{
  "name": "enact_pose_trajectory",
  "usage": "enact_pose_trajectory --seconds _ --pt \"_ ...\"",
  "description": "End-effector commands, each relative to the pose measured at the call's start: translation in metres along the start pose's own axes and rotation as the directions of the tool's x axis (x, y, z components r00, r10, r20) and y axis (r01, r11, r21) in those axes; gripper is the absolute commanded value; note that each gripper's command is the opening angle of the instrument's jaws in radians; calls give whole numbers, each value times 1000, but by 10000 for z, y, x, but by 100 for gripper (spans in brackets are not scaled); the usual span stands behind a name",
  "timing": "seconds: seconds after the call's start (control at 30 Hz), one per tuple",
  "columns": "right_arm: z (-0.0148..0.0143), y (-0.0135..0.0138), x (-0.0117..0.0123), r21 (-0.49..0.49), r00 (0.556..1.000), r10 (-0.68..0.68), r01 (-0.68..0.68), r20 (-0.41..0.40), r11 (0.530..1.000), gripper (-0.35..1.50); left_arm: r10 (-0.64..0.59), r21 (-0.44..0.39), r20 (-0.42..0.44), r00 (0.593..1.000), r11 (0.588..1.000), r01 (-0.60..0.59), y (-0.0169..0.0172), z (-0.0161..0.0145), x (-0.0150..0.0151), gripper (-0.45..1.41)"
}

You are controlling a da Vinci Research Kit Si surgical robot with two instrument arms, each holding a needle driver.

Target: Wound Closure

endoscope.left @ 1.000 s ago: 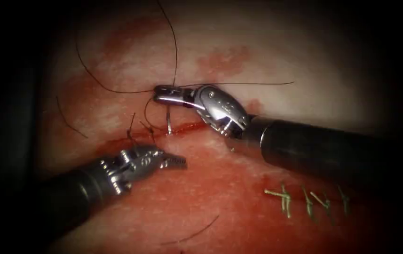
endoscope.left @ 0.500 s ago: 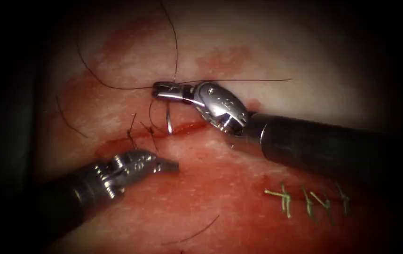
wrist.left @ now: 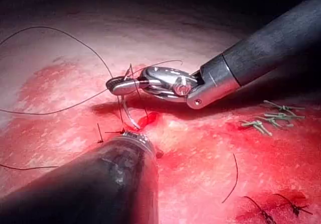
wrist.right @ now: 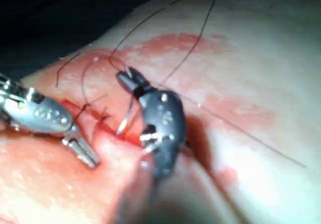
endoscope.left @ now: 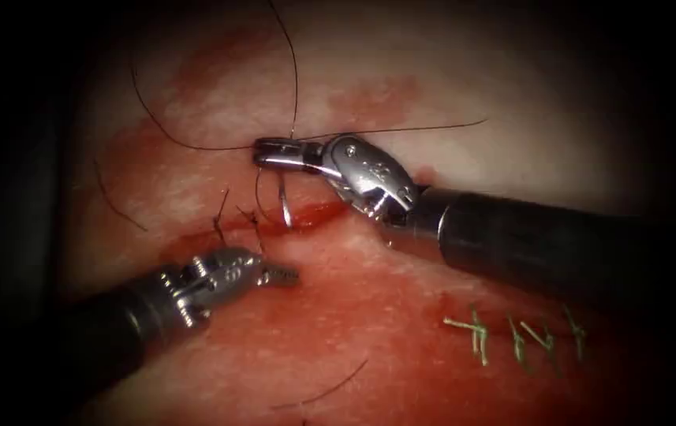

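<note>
My right tool (endoscope.left: 264, 152) comes in from the right, jaws shut on the curved needle (endoscope.left: 284, 207) near its rear end. The needle hangs down from the jaws, and its tip meets the red cut (endoscope.left: 306, 214) in the tissue (endoscope.left: 401, 95), just right of two dark knots (endoscope.left: 219, 223). Black thread (endoscope.left: 294, 71) runs from the jaws upward and out to both sides. My left tool (endoscope.left: 290, 275) lies just below the cut, jaws slightly open and holding nothing. The right tool (wrist.left: 113, 86) and needle (wrist.left: 125, 117) show in the left wrist view. The needle (wrist.right: 128, 114) and left tool (wrist.right: 83, 153) show in the right wrist view.
Several green stitches (endoscope.left: 511, 335) sit on the tissue at the lower right. A loose cut end of thread (endoscope.left: 322, 390) lies below the left tool, another (endoscope.left: 113, 201) at the left. Red fluid (endoscope.left: 196, 244) stains the tissue along the cut.
The left tool drew back slightly to the left. The right tool rose a little and turned its wrist, swinging the needle's curve at the cut.
</note>
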Motion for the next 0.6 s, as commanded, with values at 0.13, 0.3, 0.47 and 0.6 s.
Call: enact_pose_trajectory --seconds 0.13,0.3,0.47,0.6 --pt "9 -3 -3 5 999 37 -37 22 999 -35 0 2 0 1000 1000 0 -3 7 2 -30" --pt "7 -7 -3 -48 993 80 -76 89 996 -35 1 1 0 1000 1000 -1 -2 4 0 -30" --pt "4 -14 0 -157 977 121 -93 176 983 -35 1 1 1 1000 1000 -1 -3 2 -2 -30" --pt "4 -19 2 -173 970 164 -133 177 976 -35 1 1 1 1000 1000 -1 -4 2 -2 -30"
